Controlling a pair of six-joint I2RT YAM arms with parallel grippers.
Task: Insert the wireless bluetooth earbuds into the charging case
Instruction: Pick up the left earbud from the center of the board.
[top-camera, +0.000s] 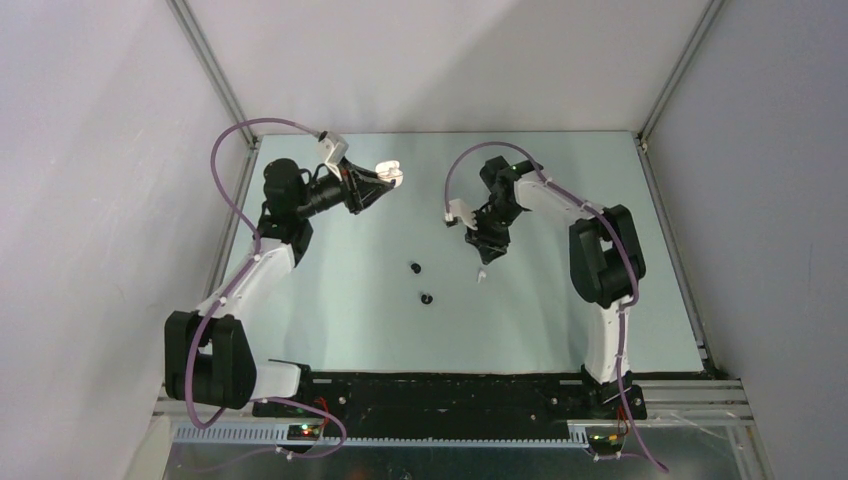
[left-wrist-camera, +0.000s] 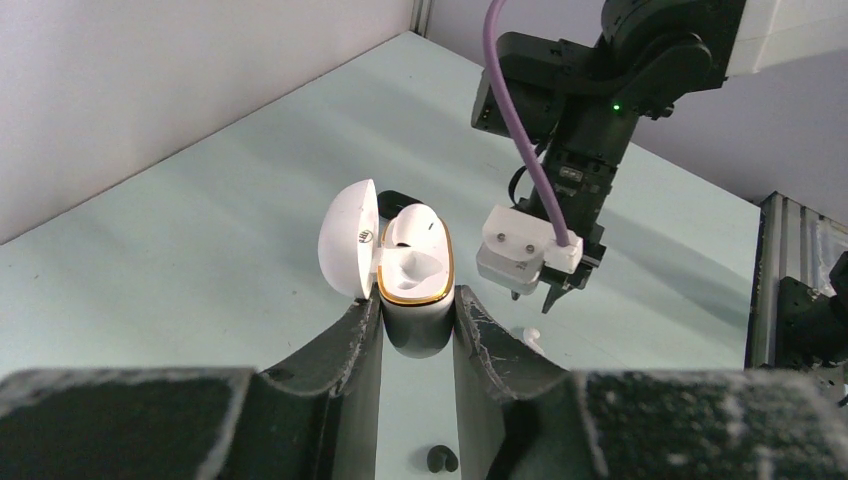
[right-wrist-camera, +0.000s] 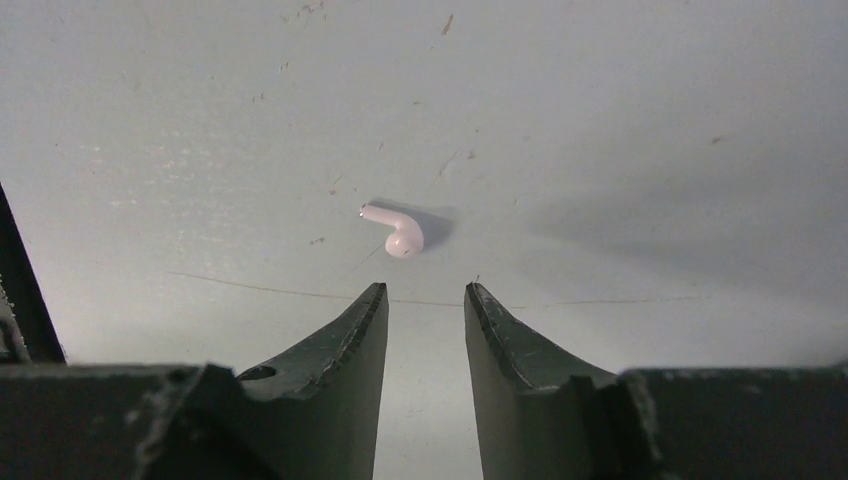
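Observation:
My left gripper (left-wrist-camera: 418, 300) is shut on a white charging case (left-wrist-camera: 415, 270) with a gold rim and holds it above the table, lid open to the left. One white earbud (left-wrist-camera: 415, 222) sits in the case's far slot; the near slot is empty. In the top view the case (top-camera: 389, 173) is at the back left. My right gripper (right-wrist-camera: 425, 292) is open and empty, hovering just above and short of a second white earbud (right-wrist-camera: 395, 230) lying on the table (top-camera: 481, 274). Two black earbuds (top-camera: 415, 267) (top-camera: 426, 298) lie at mid-table.
A dark rounded thing (left-wrist-camera: 396, 197) shows partly behind the held case; I cannot tell what it is. The right arm's wrist and white camera block (left-wrist-camera: 520, 250) hang close to the right of the case. One black earbud (left-wrist-camera: 442, 459) lies below my left fingers.

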